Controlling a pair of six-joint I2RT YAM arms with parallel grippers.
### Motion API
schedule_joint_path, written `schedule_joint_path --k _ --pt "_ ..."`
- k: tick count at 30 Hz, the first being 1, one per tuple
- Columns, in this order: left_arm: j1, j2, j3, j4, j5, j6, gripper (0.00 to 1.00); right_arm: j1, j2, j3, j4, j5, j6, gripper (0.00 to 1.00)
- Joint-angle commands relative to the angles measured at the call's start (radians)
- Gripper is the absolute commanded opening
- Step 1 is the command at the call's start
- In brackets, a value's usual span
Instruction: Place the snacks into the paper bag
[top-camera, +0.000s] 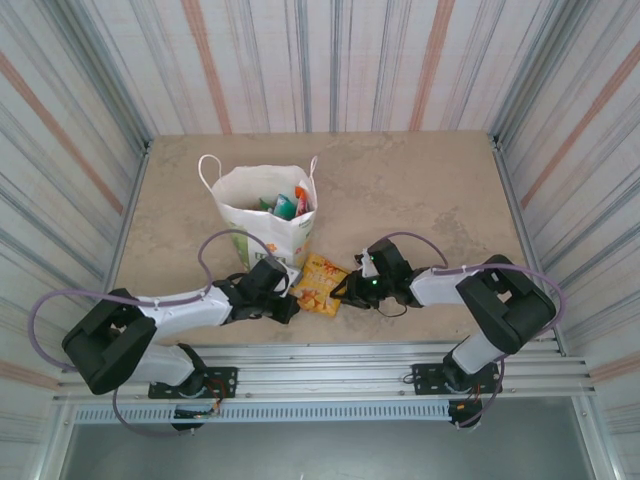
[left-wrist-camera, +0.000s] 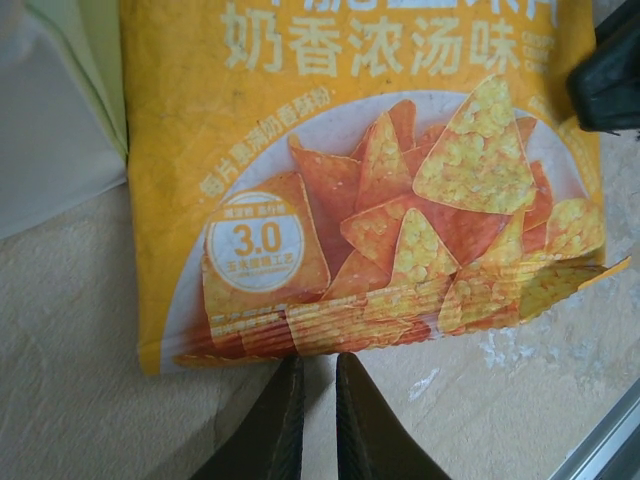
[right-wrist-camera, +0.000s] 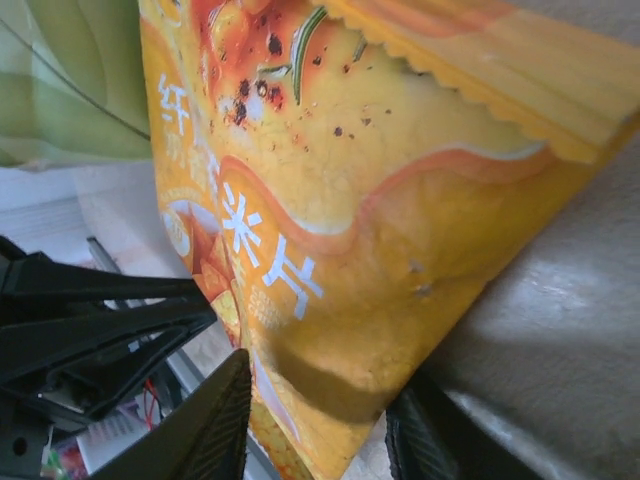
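On the beige table (top-camera: 440, 200), toward its left side, a white paper bag (top-camera: 262, 215) stands upright with green and red snacks (top-camera: 288, 205) already inside. Just in front of it lies an orange chip packet (top-camera: 322, 284). The right gripper (right-wrist-camera: 322, 385) is closing on a corner of that packet between its jaws. The left gripper (left-wrist-camera: 317, 362), jaws nearly together and empty, sits at the packet's near edge.

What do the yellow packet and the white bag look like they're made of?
The yellow packet is likely plastic or foil film with a slight sheen. It creases finely, has a zigzag-cut sealed edge and carries printed chips. The white bag looks like matte paper, standing upright with crisp folds and thin loop handles.
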Motion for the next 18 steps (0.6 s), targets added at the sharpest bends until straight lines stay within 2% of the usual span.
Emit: schedule_joint_path --k 1,7,13,18 --pt "-0.011 -0.007 0.020 0.002 0.002 0.031 0.15 -0.005 0.038 0.005 0.011 0.064 0.027 0.33" --pt "-0.012 -0.053 0.014 -0.013 -0.010 0.029 0.15 -0.006 0.056 0.039 0.062 0.071 0.026 0.30" --pt "-0.012 -0.086 0.015 -0.035 -0.023 0.018 0.15 -0.009 0.015 0.030 0.081 0.096 0.022 0.11" --pt "-0.012 -0.147 0.027 -0.078 -0.031 0.007 0.16 -0.012 -0.086 0.010 -0.015 0.126 -0.021 0.06"
